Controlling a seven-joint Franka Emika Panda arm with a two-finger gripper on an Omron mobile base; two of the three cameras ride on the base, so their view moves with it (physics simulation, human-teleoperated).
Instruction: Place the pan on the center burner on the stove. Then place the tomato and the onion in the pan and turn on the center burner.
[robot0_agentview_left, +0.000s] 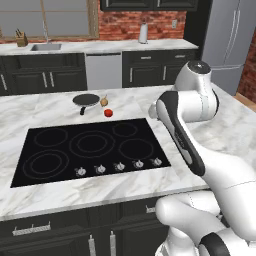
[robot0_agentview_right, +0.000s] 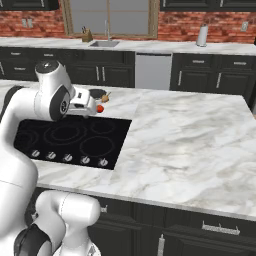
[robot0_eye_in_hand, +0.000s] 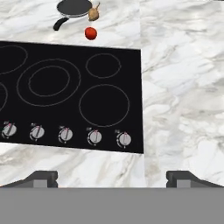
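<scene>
Black-handled pan (robot0_eye_in_hand: 73, 8) | on counter, far beyond spread hand (robot0_eye_in_hand: 112, 179)

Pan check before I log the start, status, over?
Gripper open, empty, above the stove knobs. Pan on counter behind stove, onion beside it, tomato nearby. Center burner bare.

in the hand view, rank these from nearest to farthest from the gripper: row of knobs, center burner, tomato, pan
1. The row of knobs, along the stove's near edge, just ahead of the open gripper.
2. The center burner, mid cooktop, left of the gripper's line.
3. The tomato, on the marble counter past the cooktop's far edge.
4. The pan, on the counter beyond the tomato.
</scene>
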